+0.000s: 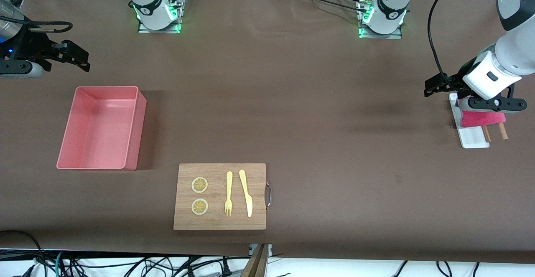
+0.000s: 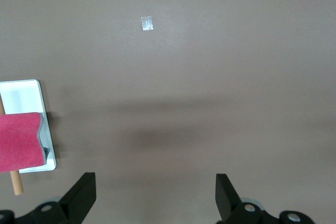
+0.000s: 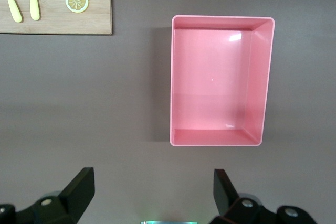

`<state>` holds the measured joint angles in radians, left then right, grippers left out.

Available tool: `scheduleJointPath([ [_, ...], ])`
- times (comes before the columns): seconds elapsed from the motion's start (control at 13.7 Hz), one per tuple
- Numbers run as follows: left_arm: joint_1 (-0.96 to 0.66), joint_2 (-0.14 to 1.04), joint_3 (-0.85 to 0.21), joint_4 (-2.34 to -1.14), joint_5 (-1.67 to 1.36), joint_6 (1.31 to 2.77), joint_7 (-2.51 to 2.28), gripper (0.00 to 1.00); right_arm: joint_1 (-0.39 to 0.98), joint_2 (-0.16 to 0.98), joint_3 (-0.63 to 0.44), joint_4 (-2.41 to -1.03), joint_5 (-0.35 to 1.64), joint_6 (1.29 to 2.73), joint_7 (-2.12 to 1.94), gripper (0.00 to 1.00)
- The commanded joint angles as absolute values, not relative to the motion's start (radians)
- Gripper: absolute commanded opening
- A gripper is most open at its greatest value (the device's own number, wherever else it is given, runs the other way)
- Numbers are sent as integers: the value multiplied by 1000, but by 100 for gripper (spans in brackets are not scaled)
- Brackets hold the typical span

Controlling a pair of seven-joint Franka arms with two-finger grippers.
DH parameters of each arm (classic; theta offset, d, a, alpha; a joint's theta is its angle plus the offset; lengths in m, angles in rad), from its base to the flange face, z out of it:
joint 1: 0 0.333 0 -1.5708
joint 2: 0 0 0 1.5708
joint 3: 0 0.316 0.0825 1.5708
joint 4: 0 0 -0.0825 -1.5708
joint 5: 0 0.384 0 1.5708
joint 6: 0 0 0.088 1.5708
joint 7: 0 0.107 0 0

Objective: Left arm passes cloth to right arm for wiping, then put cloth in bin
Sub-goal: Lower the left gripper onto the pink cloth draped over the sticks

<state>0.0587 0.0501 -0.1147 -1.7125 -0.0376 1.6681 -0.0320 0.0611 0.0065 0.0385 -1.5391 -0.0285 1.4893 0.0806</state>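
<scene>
nearest the front camera lies the wooden board with two lemon slices, a fork and a knife; farther off, toward the right arm's end, sits the bin; toward the left arm's end the cloth rests on a white tray across two wooden sticks; the left gripper hangs just beside it, fingers spread, grasping nothing; the right gripper waits above the table beside the bin, fingers likewise parted.

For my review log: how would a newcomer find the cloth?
Go to the left arm's end of the table, where a small white tray lies. The cloth rests on it: crimson-pink and fuzzy, draped over two wooden sticks.
</scene>
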Motion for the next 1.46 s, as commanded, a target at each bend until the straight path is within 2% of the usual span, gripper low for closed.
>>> scheduleJointPath([
  [0.0,54,54,-118,-1713,-21,1660,-38,100,66,11,37,-1523,-44,1486,72,100],
  [0.73,98,43,-110,-1700,20,1586,-29,100,66,11,37,-1523,-44,1486,71,100],
  [1.02,176,115,-110,-1675,72,1578,226,100,66,11,37,-1523,-44,1486,72,100],
  [1.39,351,136,-110,-1669,92,1578,700,100,66,11,38,-1523,-44,1486,72,100],
])
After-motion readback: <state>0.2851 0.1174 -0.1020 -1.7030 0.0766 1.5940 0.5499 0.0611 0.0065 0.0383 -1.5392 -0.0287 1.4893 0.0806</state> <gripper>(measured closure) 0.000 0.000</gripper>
